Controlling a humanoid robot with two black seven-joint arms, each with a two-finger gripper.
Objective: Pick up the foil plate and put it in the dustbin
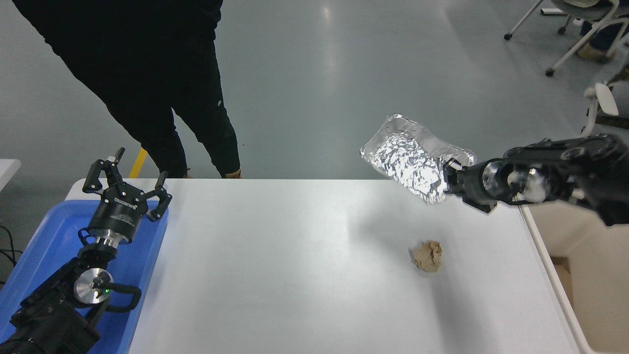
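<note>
The foil plate (412,158), a crinkled silver tray, hangs in the air above the table's far right edge. My right gripper (449,179) is shut on its near right rim and holds it well above the table. The beige dustbin (585,275) stands right of the table, below my right arm; only its left wall and inside show. My left gripper (127,183) is open and parked over the blue tray at the lower left.
A crumpled brown paper ball (427,255) lies on the white table (275,265) right of the middle. A shallow blue tray (54,236) sits at the left edge. A person in black (147,73) stands at the far left side. Office chairs (580,29) stand at the back right.
</note>
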